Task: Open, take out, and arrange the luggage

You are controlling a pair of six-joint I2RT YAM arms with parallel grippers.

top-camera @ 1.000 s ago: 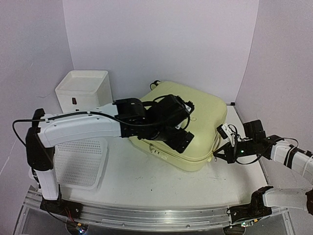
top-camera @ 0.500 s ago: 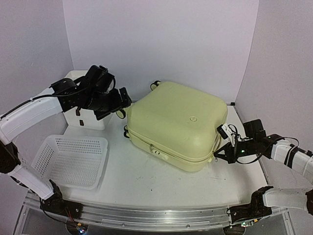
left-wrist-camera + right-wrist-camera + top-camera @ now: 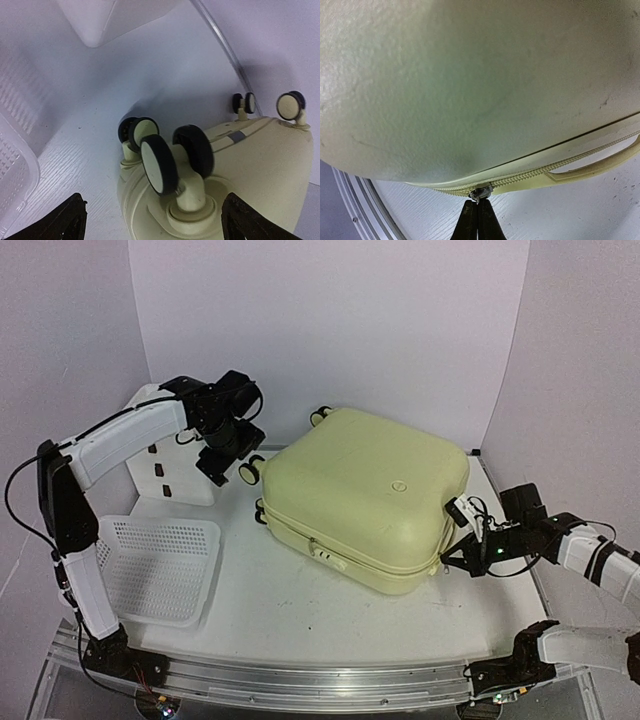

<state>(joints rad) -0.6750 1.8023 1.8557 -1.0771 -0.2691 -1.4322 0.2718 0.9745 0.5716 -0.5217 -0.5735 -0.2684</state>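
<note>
Luggage (image 3: 365,495): rounded pale-yellow hard shell, pebbled; zipper pull (image 3: 480,192) metal.

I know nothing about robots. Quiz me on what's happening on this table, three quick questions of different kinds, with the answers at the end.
1. True or false: the luggage stands wide open.
2. What is the right hand pinching? A) the zipper pull B) the carry handle C) the basket
3. Fill in: the left hand, fingers spread, faces the luggage's ____.

Key
1. False: its lid is down.
2. A
3. wheels
</note>
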